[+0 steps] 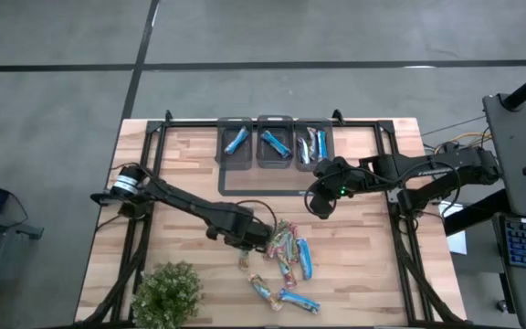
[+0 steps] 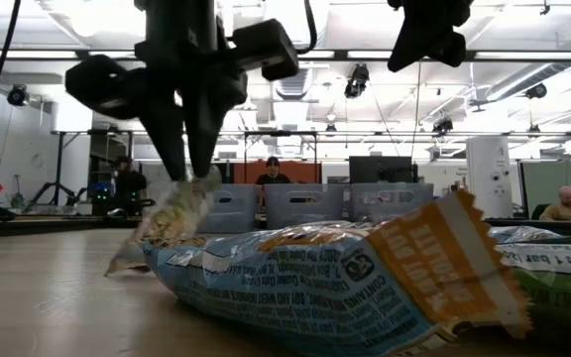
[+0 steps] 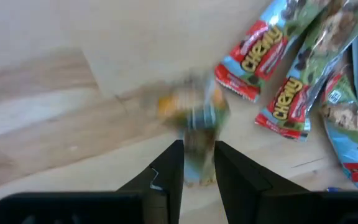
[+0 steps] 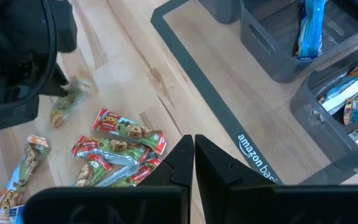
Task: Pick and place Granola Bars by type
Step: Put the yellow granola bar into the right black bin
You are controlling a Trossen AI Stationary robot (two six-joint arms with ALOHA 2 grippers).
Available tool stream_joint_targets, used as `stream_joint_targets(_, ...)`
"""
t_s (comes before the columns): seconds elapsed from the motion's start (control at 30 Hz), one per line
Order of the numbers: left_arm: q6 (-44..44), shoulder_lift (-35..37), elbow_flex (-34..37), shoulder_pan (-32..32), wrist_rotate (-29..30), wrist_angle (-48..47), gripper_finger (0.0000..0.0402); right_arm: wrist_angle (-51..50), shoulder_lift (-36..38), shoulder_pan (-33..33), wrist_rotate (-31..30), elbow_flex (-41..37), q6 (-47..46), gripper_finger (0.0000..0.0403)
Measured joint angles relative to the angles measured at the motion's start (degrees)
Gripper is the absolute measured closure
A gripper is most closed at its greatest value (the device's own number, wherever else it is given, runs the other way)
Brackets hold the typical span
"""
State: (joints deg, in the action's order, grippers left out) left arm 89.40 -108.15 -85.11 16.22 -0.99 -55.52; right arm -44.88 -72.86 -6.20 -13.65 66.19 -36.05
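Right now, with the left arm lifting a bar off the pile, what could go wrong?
1. The left fingers pinch only one end of the bar, which dangles; it may slip out.
2. The right arm, fingers shut, hovers in front of the bins; the arms could collide on the carry over.

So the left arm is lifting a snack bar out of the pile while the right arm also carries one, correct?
Not quite. The right gripper is shut on nothing, as the right wrist view shows. The left gripper does hold a granola bar beside the pile.

wood table (image 1: 181, 164), bars (image 1: 286, 247), bins (image 1: 274, 142), plant (image 1: 166, 294)
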Motion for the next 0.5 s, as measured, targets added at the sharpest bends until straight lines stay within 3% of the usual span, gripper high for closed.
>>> stream_joint_targets(0.5, -2.06, 0.08, 0.83, -0.8, 1.13, -0.3, 0.0329, 0.0, 0.04, 0.0, 0.04, 0.0, -0.22, 0.0394)
